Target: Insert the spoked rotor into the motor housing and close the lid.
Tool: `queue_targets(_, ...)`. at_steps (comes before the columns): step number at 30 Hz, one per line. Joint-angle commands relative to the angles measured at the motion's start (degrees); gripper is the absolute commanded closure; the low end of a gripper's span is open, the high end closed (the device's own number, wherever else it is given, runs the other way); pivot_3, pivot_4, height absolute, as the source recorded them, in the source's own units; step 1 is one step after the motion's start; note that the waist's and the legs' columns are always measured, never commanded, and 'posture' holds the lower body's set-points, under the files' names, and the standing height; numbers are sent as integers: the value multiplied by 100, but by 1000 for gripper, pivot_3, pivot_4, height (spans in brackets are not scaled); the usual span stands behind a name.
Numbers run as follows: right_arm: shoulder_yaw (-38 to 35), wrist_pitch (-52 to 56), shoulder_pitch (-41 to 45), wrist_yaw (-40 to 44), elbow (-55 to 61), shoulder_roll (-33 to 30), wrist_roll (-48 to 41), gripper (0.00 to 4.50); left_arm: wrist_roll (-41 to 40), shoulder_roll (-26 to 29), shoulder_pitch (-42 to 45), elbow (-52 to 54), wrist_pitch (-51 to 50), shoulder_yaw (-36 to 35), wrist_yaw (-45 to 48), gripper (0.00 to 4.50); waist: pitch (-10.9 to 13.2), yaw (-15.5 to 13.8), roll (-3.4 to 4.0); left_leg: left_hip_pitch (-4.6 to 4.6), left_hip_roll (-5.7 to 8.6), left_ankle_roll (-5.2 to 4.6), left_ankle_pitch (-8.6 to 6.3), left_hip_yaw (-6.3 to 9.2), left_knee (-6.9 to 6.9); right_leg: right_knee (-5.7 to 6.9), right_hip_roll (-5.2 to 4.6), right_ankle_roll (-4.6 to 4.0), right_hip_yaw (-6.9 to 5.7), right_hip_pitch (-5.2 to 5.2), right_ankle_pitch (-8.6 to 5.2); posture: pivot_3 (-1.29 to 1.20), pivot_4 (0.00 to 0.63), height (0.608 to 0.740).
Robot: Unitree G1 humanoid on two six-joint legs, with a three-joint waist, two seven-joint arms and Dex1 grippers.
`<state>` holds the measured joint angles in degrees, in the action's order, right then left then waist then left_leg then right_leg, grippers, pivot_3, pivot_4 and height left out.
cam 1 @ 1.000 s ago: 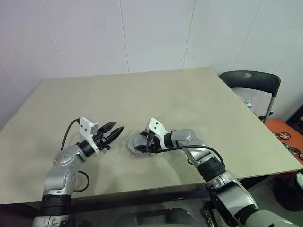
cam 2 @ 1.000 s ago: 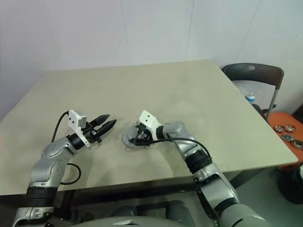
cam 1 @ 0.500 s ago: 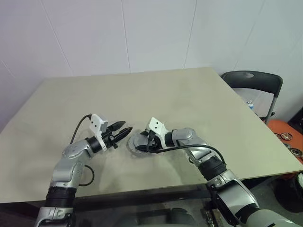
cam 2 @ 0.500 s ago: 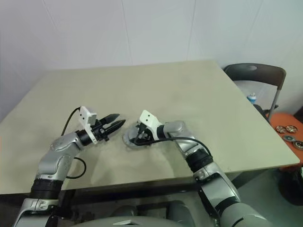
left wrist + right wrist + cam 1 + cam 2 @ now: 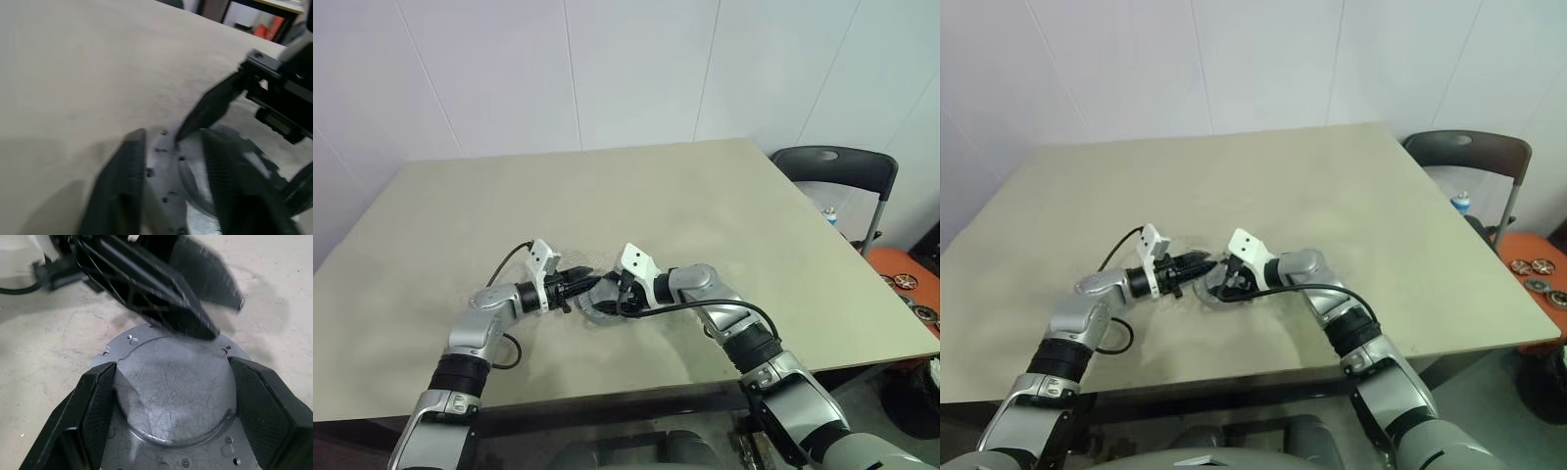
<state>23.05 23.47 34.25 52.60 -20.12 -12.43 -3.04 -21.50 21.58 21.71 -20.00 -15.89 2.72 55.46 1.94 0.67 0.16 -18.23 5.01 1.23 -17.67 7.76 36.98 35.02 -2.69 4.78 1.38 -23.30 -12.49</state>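
Metal: round grey domed lid with holed flange [image 5: 171, 396] lies flat on beige desk [image 5: 705, 206], rigid, scratched, likely slippery. Right gripper [image 5: 171, 382] jaws straddle dome, contact unclear; left gripper [image 5: 585, 282] jaws narrow, empty. Grip flange rim.

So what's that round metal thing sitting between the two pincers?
It is a silver disc, scratched bare metal by the look of it. It has a low dome in the middle and a flat rim with small holes. It lies flat on the table. The right pincer clasps the dome from both sides, and the left pincer hangs open over the rim.
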Motion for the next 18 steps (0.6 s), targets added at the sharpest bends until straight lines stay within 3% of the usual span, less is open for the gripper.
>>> queue_targets(1, 323, 434, -316, -33, -399, -219, 365, 1277, -49, -38, 154, 241, -32, 20, 163, 4056, 0, 1, 0, -1, 0, 0, 0, 0, 0, -1, 0, 0, 0, 0, 0, 0, 0, 740)
queue_targets(3, 323, 425, -313, -36, -413, -217, 369, 1277, -24, -50, 133, 308, -88, 77, 219, 4456, 0, 1, 0, -1, 0, 0, 0, 0, -1, -2, 0, 1, 0, 0, 0, 0, 0, 740)
queue_targets(18, 302, 475, -357, -80, -402, -208, 343, 1277, 463, 163, 114, 68, 57, 507, 639, 4456, -11, 1, 11, 1, 0, 0, 0, 2, -1, -2, 0, 2, -1, 4, -2, 0, 0, 740)
